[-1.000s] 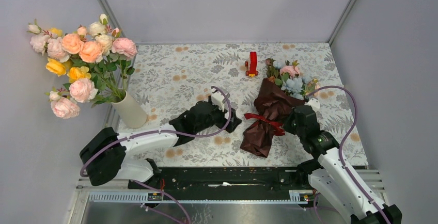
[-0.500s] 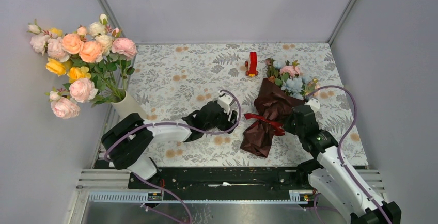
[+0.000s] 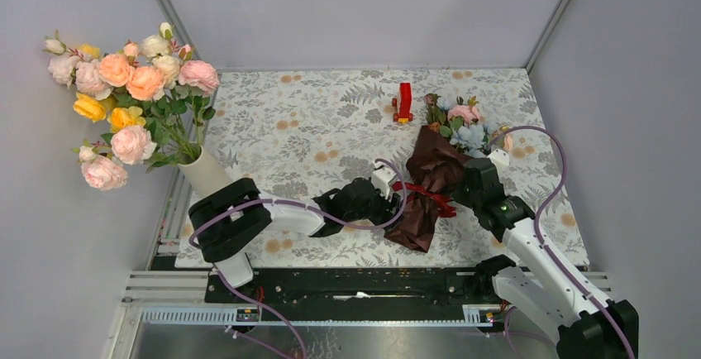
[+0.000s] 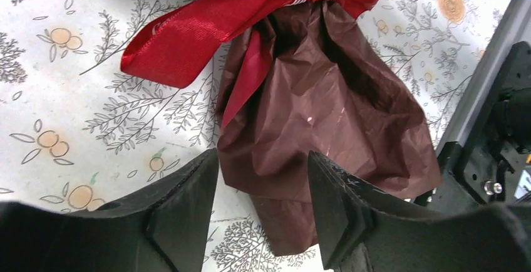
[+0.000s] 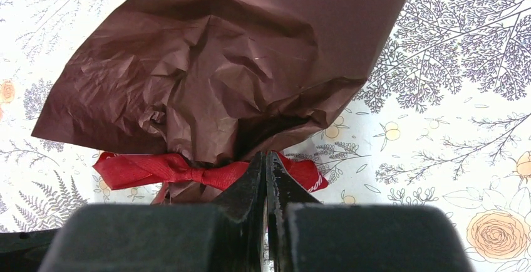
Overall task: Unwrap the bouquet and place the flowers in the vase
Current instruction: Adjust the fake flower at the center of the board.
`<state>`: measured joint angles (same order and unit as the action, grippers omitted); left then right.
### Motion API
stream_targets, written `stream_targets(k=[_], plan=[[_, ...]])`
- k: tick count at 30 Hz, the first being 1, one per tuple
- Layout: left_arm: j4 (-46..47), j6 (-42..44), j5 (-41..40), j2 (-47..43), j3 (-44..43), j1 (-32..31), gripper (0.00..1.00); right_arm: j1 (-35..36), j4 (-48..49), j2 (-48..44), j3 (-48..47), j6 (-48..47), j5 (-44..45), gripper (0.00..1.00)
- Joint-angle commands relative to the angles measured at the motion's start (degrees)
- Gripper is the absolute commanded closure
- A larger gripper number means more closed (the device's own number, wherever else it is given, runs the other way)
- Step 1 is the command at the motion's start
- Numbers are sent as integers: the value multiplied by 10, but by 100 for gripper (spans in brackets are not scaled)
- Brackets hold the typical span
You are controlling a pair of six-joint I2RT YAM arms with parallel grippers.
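- Left hand [image 4: 262,159] released, fingers spread either side of the bouquet's [image 4: 325,96] crumpled lower end.
- Right hand [image 5: 264,159] clenched, tips at the red ribbon [image 5: 156,168]; whether it pinches the ribbon is unclear.
- Leaf-patterned table [image 3: 289,119], grey walls.
- Bouquet lies right of centre; vase [image 3: 207,179] at the left edge.

There is one wrapped bouquet [image 3: 430,179] with one red ribbon [image 3: 423,190] on it, one white vase [image 3: 208,179], one big bunch of roses [image 3: 132,98], one little red thing [image 3: 404,102], and two robot arms, a left arm [image 3: 285,212] and a right arm [image 3: 531,247].
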<state>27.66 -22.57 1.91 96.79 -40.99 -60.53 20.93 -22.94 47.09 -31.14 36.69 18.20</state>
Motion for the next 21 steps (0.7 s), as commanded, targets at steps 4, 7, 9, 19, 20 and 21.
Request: stream_targets(k=[4, 7, 9, 19, 20, 21], plan=[[116, -70, 66, 25, -11, -26, 44, -3, 12, -21, -17, 6, 17, 100], [157, -104, 85, 40, -12, -47, 45, -3, 12, -28, -15, 7, 14, 100], [181, -118, 98, 48, -14, -59, 46, -3, 12, -32, -14, 8, 12, 100], [24, -110, 44, -127, 5, 6, 30, -3, 11, -68, 14, 9, 5, 100], [2, -113, 42, -144, 3, 22, 27, -3, 11, -70, 17, 9, 6, 100], [-15, -121, 46, -156, -1, 41, 24, -3, 9, -72, 19, 9, 6, 100]])
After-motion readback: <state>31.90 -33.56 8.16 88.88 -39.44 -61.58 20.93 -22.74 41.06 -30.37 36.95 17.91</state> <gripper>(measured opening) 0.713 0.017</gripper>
